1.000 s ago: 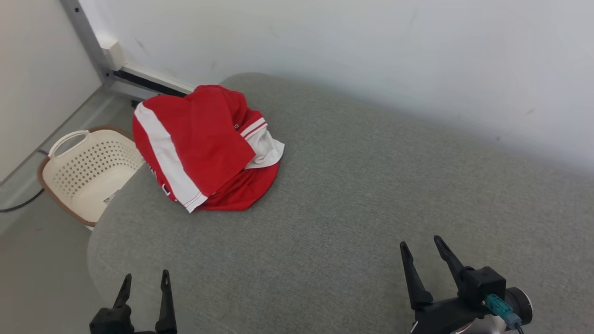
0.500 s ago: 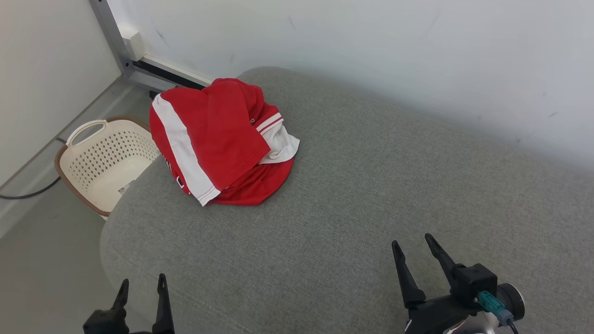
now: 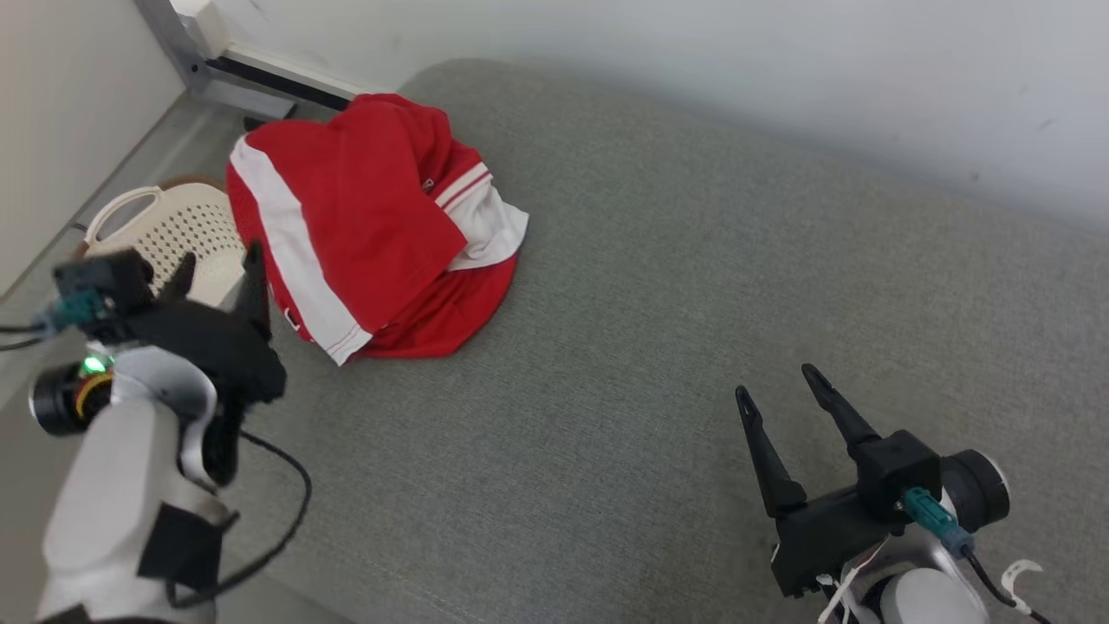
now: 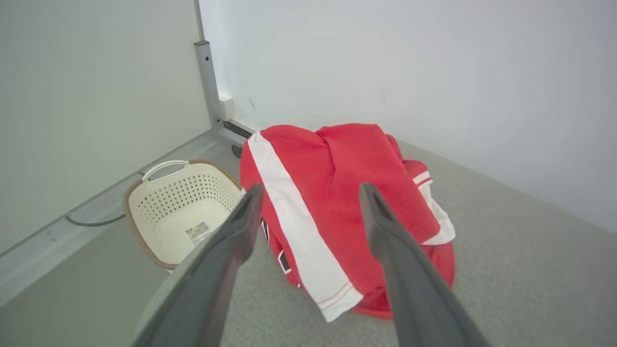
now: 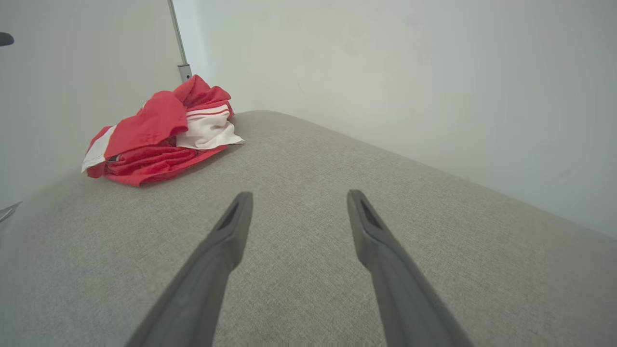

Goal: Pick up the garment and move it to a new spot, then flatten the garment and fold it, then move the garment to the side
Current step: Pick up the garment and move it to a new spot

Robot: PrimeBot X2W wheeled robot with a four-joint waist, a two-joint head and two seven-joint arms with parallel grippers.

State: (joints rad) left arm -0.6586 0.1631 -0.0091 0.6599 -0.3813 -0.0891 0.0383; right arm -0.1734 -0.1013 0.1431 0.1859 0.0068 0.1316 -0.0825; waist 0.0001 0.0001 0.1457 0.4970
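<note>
Both left gripper [image 3: 220, 264] and right gripper [image 3: 775, 383] are seen spread, empty; garment [image 3: 364, 225], heaped just beside basket [image 3: 173, 234], may be tipped into basket if one loose layer is snagged.

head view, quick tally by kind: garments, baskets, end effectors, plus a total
garment: 1, red and white, bunched on the gray cushion
basket: 1, cream, on the floor beside the cushion
end effectors: 2, left end effector and right end effector, both open and holding nothing
total: 4
</note>
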